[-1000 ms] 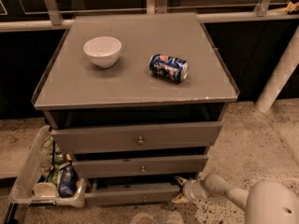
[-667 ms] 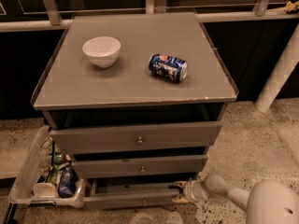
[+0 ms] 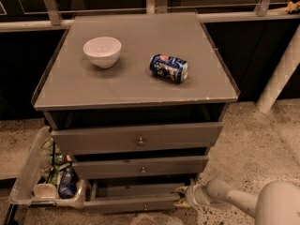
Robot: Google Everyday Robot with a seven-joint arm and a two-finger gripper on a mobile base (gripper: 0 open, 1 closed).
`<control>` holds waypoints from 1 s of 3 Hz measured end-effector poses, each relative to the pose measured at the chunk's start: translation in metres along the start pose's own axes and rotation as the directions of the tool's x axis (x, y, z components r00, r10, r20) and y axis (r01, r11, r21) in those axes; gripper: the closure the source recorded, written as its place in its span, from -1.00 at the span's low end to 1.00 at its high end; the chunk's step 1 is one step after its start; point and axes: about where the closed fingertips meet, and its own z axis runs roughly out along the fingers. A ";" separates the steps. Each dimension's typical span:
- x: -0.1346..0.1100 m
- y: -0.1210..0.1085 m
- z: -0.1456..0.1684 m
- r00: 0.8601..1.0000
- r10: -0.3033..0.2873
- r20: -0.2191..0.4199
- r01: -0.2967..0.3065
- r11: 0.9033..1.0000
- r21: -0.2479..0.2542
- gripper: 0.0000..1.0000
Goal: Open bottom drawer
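The bottom drawer (image 3: 126, 203) is the lowest grey strip of the cabinet, with a tiny round knob (image 3: 145, 206) at its centre. Its front stands out from the cabinet body, with a dark gap and the drawer's inside showing behind it. My gripper (image 3: 181, 196) is low at the right end of this drawer front, right against its edge. The white arm (image 3: 234, 198) reaches in from the bottom right. The mid-sized drawer (image 3: 140, 167) and the tallest drawer (image 3: 138, 138) sit above it.
A white bowl (image 3: 102, 50) and a blue can (image 3: 169, 68) lying on its side rest on the cabinet top (image 3: 140, 90). A clear plastic bin (image 3: 28, 184) with bottles and packets stands on the floor at the left. A white pole (image 3: 281, 74) rises at the right.
The bottom drawer front has come a little further out toward the camera. My gripper has moved slightly down and right with it at its right end.
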 end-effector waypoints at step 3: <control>0.002 0.005 -0.009 1.000 0.008 -0.014 -0.008 1.000 0.009 0.18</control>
